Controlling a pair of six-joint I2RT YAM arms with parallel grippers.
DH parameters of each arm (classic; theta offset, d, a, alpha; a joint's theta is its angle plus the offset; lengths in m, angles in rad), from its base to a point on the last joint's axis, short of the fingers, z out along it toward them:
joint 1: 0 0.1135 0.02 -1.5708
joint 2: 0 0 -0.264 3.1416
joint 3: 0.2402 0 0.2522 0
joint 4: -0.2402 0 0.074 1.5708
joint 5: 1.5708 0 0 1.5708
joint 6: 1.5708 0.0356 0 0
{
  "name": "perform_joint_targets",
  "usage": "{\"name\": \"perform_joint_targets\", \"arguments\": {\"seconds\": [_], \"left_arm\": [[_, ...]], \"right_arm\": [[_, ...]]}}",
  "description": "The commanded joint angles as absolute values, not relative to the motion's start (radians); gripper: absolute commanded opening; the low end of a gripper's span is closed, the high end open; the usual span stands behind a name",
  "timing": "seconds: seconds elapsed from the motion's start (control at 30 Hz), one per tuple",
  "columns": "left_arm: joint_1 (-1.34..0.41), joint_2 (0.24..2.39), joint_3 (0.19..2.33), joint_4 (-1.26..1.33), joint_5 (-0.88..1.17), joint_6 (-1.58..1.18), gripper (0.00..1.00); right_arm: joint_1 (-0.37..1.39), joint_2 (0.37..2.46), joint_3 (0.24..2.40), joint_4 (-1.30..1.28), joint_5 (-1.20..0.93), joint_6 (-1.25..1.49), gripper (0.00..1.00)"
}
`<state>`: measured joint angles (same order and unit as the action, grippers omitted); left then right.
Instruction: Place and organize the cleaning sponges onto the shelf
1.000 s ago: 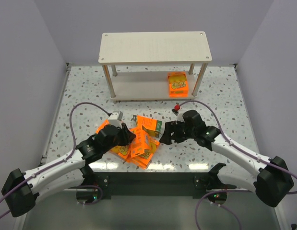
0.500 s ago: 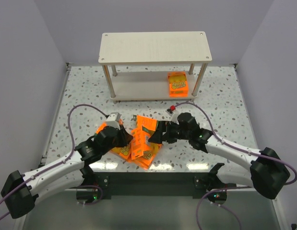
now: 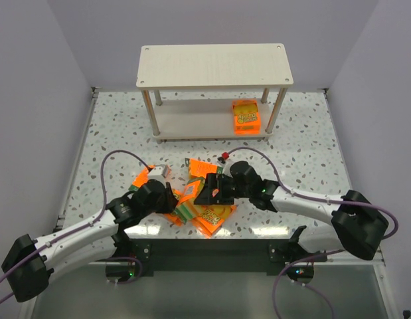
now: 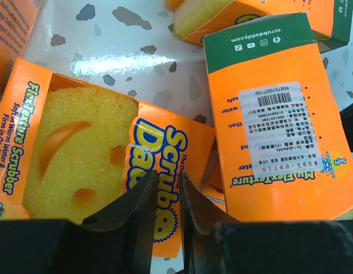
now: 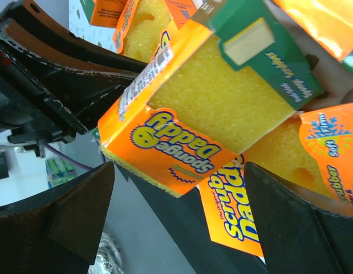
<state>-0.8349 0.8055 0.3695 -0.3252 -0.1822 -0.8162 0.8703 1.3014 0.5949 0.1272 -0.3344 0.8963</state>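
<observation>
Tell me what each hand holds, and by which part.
Right hand: nothing; it is open around a sponge pack. Left hand: nearly closed over another pack; whether it grips cannot be told.

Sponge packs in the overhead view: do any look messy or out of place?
Yes. Only one pack stands upright on the lower board of the shelf. The others lie in a jumbled heap on the table between the two arms, tilted and overlapping rather than lined up.
</observation>
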Motion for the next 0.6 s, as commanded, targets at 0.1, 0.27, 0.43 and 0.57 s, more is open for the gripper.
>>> {"name": "perform_joint_targets", "arguments": {"seconds": [0.1,0.27,0.43,0.57], "left_arm": [[-0.839,0.821,0.391,-0.328,-0.155,-0.808,0.27],[-0.841,0.816,0.416,-0.353,-0.158,-0.808,0.27],[-0.841,0.724,0.483,-0.523,-0.332,-0.873,0.39],[-0.839,0.689,0.548,-0.650,-0.432,-0.925,0.65]], "right_arm": [[0.905,1.328,0.678,0.074,-0.267,0.879,0.99],[0.907,1.258,0.667,0.045,-0.192,0.916,0.99],[0.907,1.229,0.692,-0.046,-0.140,0.879,0.99],[0.908,1.210,0.692,-0.075,-0.127,0.856,0.99]]}}
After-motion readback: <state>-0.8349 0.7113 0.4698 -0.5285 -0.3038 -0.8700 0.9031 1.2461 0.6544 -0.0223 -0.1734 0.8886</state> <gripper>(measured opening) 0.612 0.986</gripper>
